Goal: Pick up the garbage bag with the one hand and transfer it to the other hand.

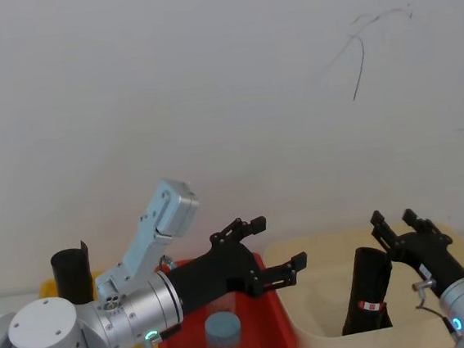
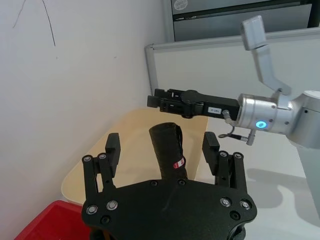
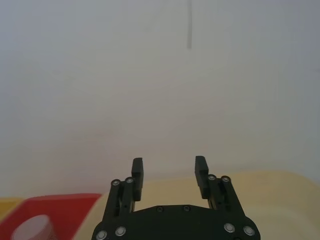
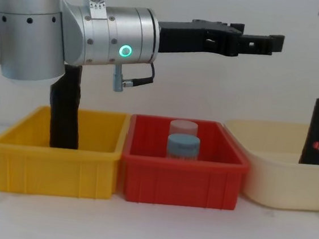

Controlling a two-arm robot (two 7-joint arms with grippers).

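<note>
Jaws spread wide, the left gripper (image 1: 278,242) hangs high above the red bin (image 4: 181,184), holding nothing, and points toward the cream tub (image 4: 278,183). Its silver arm shows a lit green ring. The garbage bag (image 1: 368,292) stands nearly upright inside that tub, on the robot's right, with its red-and-white label near the lower end. The right gripper (image 1: 393,220) sits close to the bag's top, slightly above it and apart from it, with its 2 fingers (image 3: 137,172) parted and empty. In the red bin stand 2 capped jars (image 4: 182,146), 1 behind the other. A second black roll (image 4: 66,115) stands in the yellow bin (image 4: 51,171) on the left.
</note>
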